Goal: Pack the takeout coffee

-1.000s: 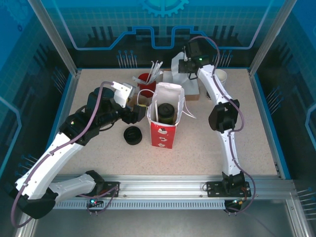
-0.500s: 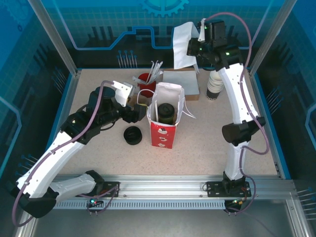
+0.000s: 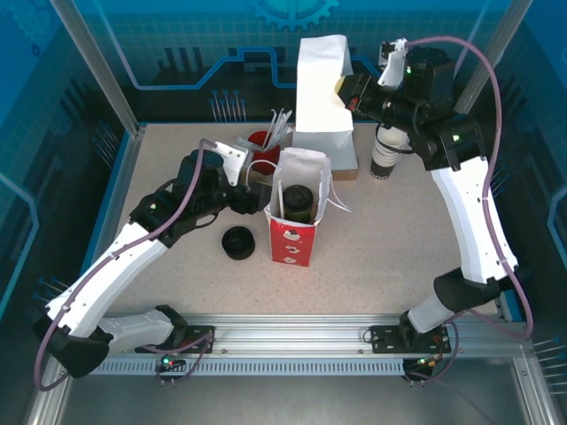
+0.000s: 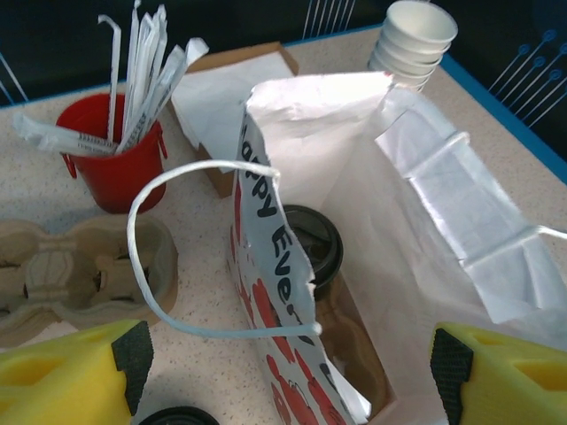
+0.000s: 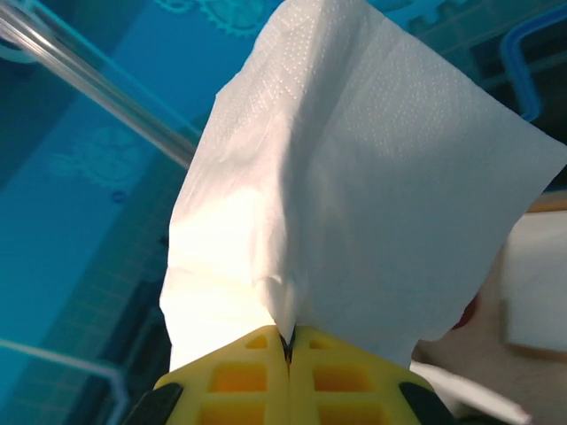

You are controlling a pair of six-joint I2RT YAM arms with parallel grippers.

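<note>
A white napkin (image 5: pixel 354 168) filled mid-frame, pinched at its lower edge by the closed yellow end effector (image 5: pixel 288 350).

Takeout coffee (image 3: pixel 297 202) inside bag (image 3: pixel 291 245); bucket (image 3: pixel 262 142) behind-left; cup stack (image 3: pixel 385 156) behind-right.

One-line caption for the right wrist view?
Right hand shut on a white napkin, held up before the blue enclosure wall.

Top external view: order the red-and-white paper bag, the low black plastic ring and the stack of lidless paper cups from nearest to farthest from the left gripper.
1. Red-and-white paper bag, mid-table, right beside the left gripper.
2. Low black plastic ring, left of the bag, toward the arm bases.
3. Stack of lidless paper cups, far right.
</note>
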